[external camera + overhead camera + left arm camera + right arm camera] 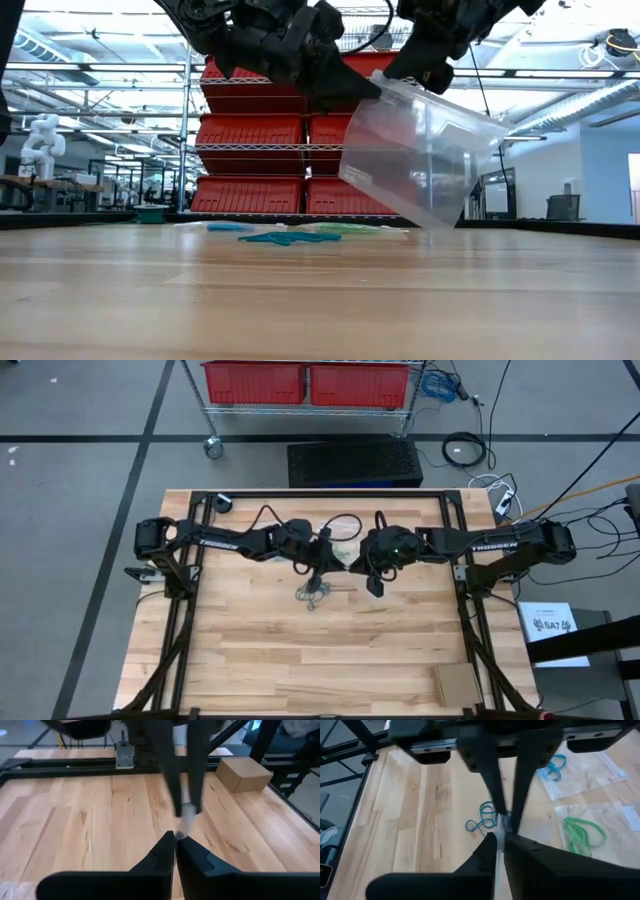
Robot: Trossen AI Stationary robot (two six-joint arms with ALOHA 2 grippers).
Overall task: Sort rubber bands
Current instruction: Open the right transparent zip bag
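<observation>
A clear plastic bag (425,150) hangs in the air over the table's middle, tilted, with both grippers shut on its top. My left gripper (176,838) comes at it from the table's left and my right gripper (500,837) from the right, tip to tip. Below them a loose tangle of blue rubber bands (482,820) lies on the wood. Two more clear bags lie flat on the table behind it, one with blue bands (555,767) and one with green bands (582,832). My left gripper pinches the hanging bag's top edge (185,822) between its two fingertips, slanting down from the table's left. The bag hangs below, clear of the table. My right gripper pinches the same top edge (504,824) right beside the left fingers (492,795), slanting down from the table's right. The bag slopes down away from the hold; one layer or two, I cannot tell.
A small cardboard box (455,682) sits at the near right corner. Black frame rails (190,610) run along the table's left, right and far sides. Bare wood spreads toward the near edge. A cart with red bins (310,382) stands beyond the far edge.
</observation>
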